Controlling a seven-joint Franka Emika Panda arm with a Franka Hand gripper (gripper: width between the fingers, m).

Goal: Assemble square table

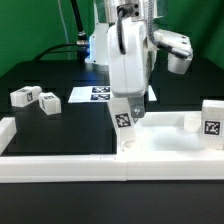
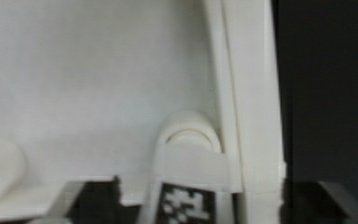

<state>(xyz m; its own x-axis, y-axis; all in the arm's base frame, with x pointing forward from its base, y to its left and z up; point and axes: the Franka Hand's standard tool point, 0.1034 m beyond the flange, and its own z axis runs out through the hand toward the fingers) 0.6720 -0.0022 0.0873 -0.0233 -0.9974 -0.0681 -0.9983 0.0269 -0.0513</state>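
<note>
The square table's flat white panel [image 1: 170,140] lies at the front, toward the exterior view's right. A white leg [image 1: 126,128] with a black-and-white tag stands slightly tilted at the panel's near corner. My gripper [image 1: 125,112] hangs over it with the leg between its jaws. In the wrist view the leg [image 2: 190,150] rises beside the panel [image 2: 87,90], and both dark fingers [image 2: 98,200] press on its sides, so the gripper [image 2: 208,190] is holding it. Another tagged leg [image 1: 212,120] stands on the panel's far right.
Two loose tagged legs [image 1: 22,97] [image 1: 47,102] lie on the black table at the exterior view's left. The marker board [image 1: 100,93] lies behind the arm. A low white border wall [image 1: 60,162] runs along the front and left. A small white stub [image 1: 190,122] sits on the panel.
</note>
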